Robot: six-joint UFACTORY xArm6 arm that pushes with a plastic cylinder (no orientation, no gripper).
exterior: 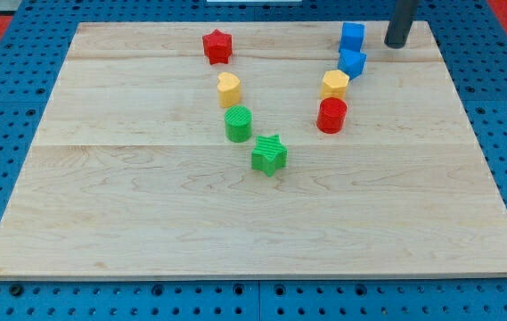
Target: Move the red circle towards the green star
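- Red circle (331, 116) sits right of centre, well apart from green star (269, 154) at centre; push not yet begun.
- My tip (396, 43), upper right, touches nothing; no gripper fitted.

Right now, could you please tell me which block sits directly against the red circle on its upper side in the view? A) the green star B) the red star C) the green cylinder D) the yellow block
D: the yellow block sits just above the red circle, touching it, while the green star lies apart, toward the view's lower left.
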